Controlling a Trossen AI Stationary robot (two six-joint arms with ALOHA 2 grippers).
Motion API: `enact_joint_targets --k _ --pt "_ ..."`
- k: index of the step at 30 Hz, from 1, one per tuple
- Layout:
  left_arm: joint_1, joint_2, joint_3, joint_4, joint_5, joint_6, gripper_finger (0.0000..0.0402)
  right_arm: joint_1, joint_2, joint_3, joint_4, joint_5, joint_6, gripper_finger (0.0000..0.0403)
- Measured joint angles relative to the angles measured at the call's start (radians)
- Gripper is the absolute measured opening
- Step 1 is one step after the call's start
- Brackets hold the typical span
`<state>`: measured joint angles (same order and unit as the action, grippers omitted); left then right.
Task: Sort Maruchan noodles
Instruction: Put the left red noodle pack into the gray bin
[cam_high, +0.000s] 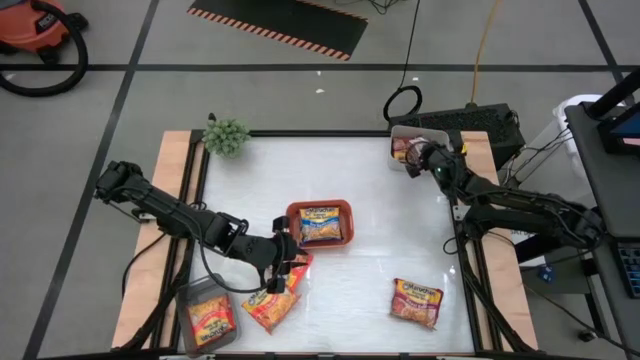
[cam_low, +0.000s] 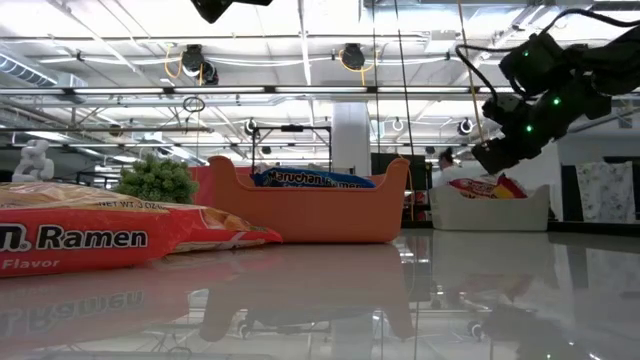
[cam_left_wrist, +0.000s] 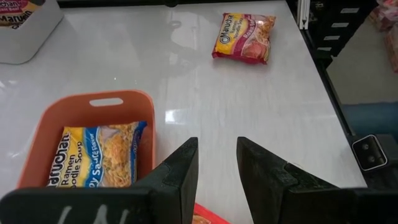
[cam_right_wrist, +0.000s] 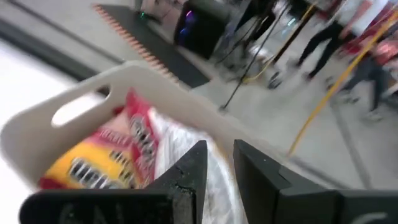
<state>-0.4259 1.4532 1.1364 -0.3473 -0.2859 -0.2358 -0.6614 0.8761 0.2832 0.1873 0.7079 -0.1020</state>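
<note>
The left gripper (cam_high: 284, 262) hangs well above the table with its fingers (cam_left_wrist: 180, 171) a narrow gap apart, nothing between them. Just past them, at about one o'clock, sits the orange tray (cam_high: 293, 213) with a blue-yellow packet (cam_left_wrist: 99, 152) inside; its label reads "Maruchan Ramen Noodle Soup", and something like "Soy Sauce" beneath. Under the fingers lies an orange-yellow packet (cam_high: 272, 306), partly overlapped by a second one (cam_high: 298, 272), both close to the table's near edge. At eight o'clock of them a grey tray (cam_high: 188, 298) holds another packet (cam_high: 210, 317).

A red-pink packet (cam_high: 417, 301) marked "Maruchan" lies alone at four o'clock of the orange tray, with open glossy table (cam_high: 380, 190) all around it. From table height, the closest packet shows "Ramen" and "Flavor" in white letters.

The right gripper (cam_high: 411, 160) hovers over the white tray (cam_high: 396, 132) at the table's far right corner, fingers (cam_right_wrist: 188, 171) slightly parted and holding nothing. A red-and-yellow packet (cam_right_wrist: 102, 155) lies in that tray just ahead of them; its writing is too blurred to read. A small green plant (cam_high: 226, 136) stands at the far left corner
</note>
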Motion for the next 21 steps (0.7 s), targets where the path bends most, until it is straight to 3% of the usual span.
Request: enact_joint_targets --k 13,21 --pt "0.0 0.0 0.0 0.0 0.0 -0.013 0.0115 -0.09 0.005 0.0 -0.011 -0.343 0.158 0.0075" --pt "0.0 0.0 0.0 0.0 0.0 -0.003 0.0115 -0.079 -0.015 0.002 0.144 -0.367 0.195 0.0075"
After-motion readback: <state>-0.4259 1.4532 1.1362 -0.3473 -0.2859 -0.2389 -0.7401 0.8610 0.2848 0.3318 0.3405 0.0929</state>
